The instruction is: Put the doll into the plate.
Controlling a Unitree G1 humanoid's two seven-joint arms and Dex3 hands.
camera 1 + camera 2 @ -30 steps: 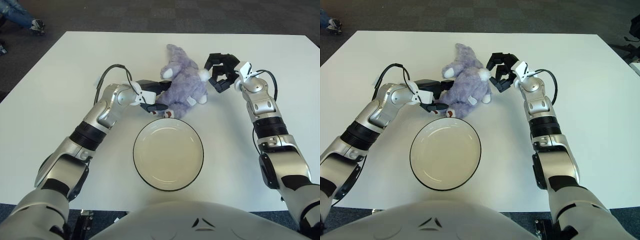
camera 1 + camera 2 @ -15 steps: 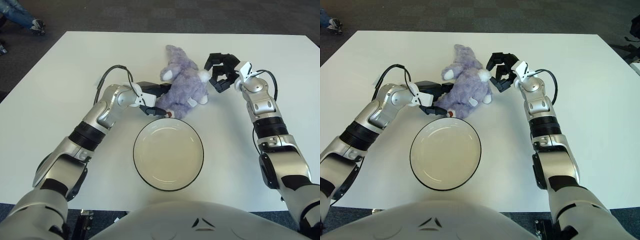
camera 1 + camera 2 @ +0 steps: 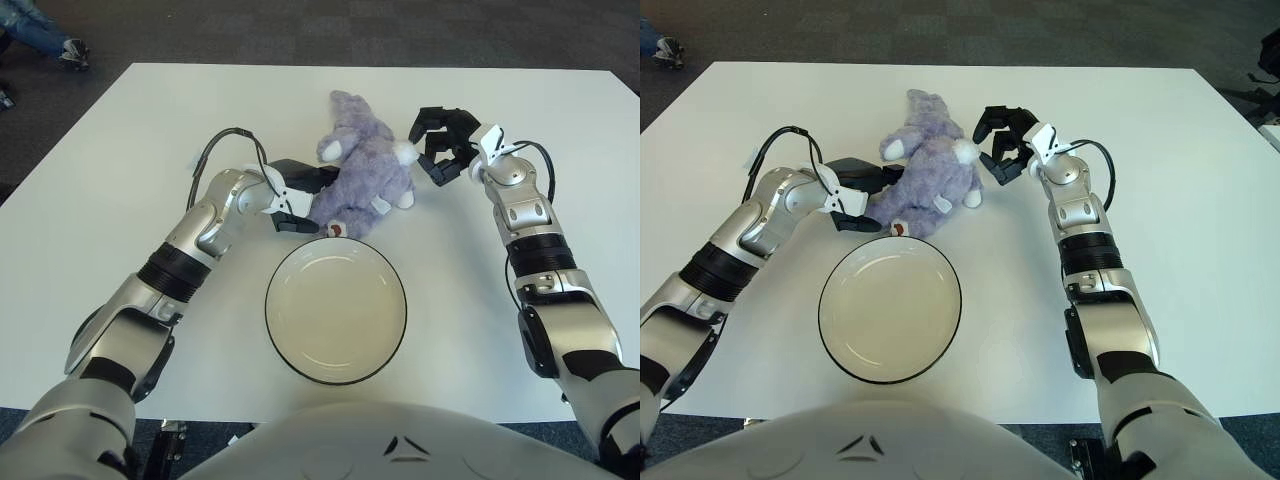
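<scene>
With both hands flanking it, left hand (image 3: 440,150) fingers close on the doll (image 3: 365,180) for lifting to the plate (image 3: 335,372).

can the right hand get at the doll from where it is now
Probably yes. The right hand sits right beside the doll, fingers curled toward its white tail, with nothing between them. The left hand is against the doll's opposite side, so it does not block that approach.

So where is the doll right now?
The purple doll sits on the white table, just beyond the empty plate, between the left hand and right hand.
</scene>
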